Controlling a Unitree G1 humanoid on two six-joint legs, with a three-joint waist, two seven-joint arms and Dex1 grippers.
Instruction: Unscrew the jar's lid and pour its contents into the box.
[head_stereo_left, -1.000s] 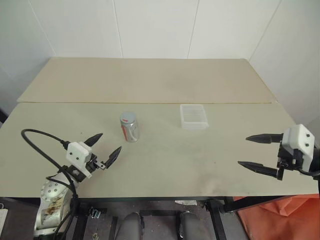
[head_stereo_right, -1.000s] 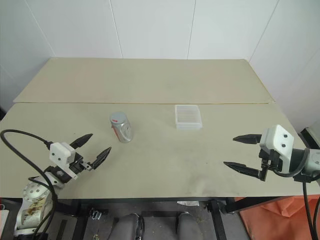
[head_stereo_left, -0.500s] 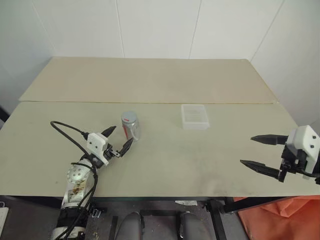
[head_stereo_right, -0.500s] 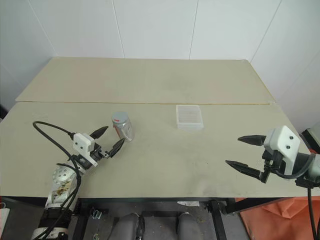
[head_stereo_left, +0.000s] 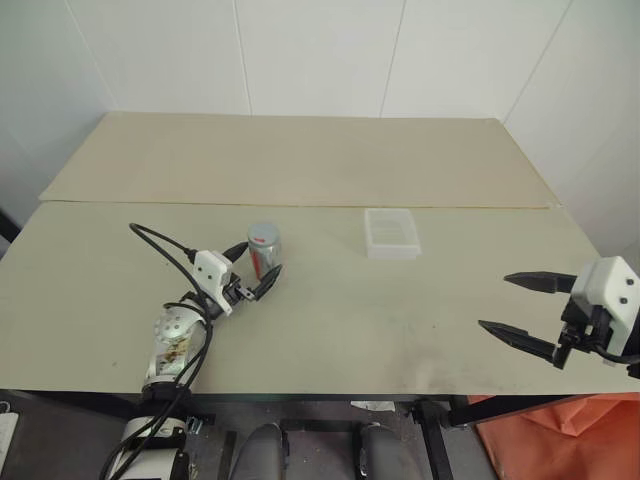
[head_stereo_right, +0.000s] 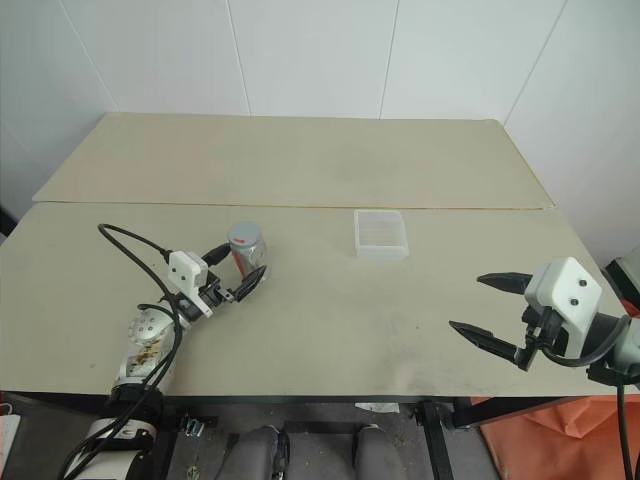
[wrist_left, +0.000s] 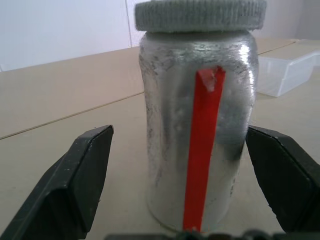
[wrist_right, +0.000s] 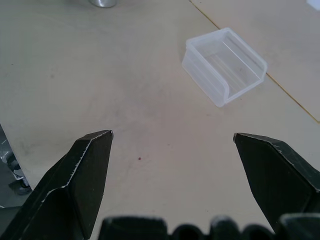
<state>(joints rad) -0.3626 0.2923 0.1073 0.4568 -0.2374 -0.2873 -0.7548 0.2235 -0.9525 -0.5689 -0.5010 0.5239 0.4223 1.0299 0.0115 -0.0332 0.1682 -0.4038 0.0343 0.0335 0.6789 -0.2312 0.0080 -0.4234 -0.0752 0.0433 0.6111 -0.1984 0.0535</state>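
The jar (head_stereo_left: 264, 250) stands upright on the near table, silvery inside, with a red stripe (wrist_left: 202, 150) down its label. The grey lid (wrist_left: 200, 15) is on its top. My left gripper (head_stereo_left: 257, 264) is open and level, with one finger (wrist_left: 75, 185) on each side of the jar's lower half and a gap to the glass on the left side only. The clear box (head_stereo_left: 391, 232) lies flat to the right of the jar, also seen as box (wrist_right: 225, 65). My right gripper (head_stereo_left: 495, 302) hangs open near the table's front right, far from both, nothing between its fingers.
The near table (head_stereo_left: 330, 330) is a pale board. A second board (head_stereo_left: 300, 160) butts against it at the back, ending at white walls. An orange cloth (head_stereo_left: 540, 440) lies on the floor at the lower right.
My left gripper has come forward and right from the front left of the table until its open fingers flank the jar. The right gripper, jar and box have stayed in place.
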